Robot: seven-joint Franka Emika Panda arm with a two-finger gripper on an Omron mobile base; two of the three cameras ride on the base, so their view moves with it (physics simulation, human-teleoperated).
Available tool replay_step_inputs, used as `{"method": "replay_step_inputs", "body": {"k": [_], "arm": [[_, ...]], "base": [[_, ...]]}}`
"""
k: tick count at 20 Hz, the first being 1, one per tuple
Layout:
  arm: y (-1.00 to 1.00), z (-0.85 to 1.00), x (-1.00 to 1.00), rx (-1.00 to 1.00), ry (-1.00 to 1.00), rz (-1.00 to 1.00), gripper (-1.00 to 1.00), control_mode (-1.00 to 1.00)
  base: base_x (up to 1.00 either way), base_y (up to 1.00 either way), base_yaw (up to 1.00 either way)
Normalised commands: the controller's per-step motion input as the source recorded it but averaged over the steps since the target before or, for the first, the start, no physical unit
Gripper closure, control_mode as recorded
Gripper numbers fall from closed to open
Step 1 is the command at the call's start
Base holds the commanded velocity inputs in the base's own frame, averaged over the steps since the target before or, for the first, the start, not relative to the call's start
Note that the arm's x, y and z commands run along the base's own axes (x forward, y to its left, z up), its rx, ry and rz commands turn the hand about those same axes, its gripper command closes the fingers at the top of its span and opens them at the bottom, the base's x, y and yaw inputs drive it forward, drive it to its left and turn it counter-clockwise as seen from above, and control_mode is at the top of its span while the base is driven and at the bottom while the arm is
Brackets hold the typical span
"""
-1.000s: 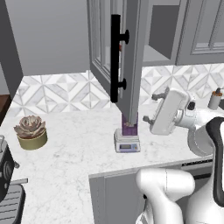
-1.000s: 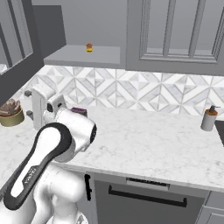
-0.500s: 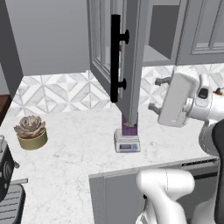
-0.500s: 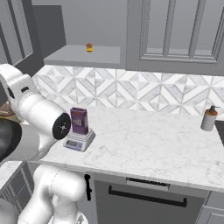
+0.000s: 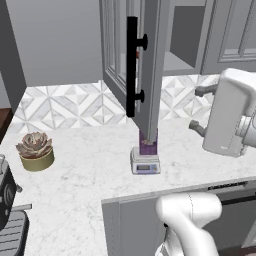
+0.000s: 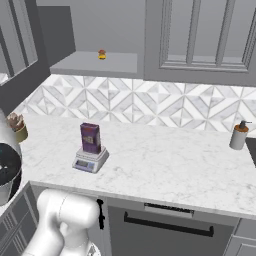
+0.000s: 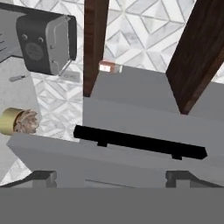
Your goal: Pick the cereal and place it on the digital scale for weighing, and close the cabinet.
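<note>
From the left base view the open cabinet door (image 5: 150,75) covers most of the cereal (image 5: 148,146). The scale's display (image 5: 145,168) is too small to read. That tiny thing on the cabinet shelf (image 6: 102,54) is maybe a jar, hard to tell.

The pictures are bright and even, with soft light that seems to come from above. No strong glare shows anywhere. The counter (image 6: 165,160) looks pale and clean, with a faint soft shadow beside the digital scale (image 6: 90,160). The inside of the cabinet (image 5: 150,65) is a bit darker. Edges look a little jagged and blocky. The hand view looks fuzzier, and the black handle (image 7: 140,142) there has soft edges.
</note>
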Motion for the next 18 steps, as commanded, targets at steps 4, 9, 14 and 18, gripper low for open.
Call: {"method": "replay_step_inputs", "body": {"k": [4, 9, 14, 18], "arm": [[1.0, -0.77, -0.24, 0.2, -0.26, -0.32, -1.0, -1.0], [0.98, -0.86, -0.17, 0.34, -0.32, -0.33, -1.0, -1.0], [0.98, -1.0, 0.17, 0.44, -0.21, -0.4, -1.0, -1.0], [0.74, -1.0, 0.78, 0.46, -0.15, -0.31, -1.0, -1.0]], "base": [[0.0, 0.0, 0.0], [0.0, 0.0, 0.0], [0.0, 0.0, 0.0], [0.0, 0.0, 0.0]]}}
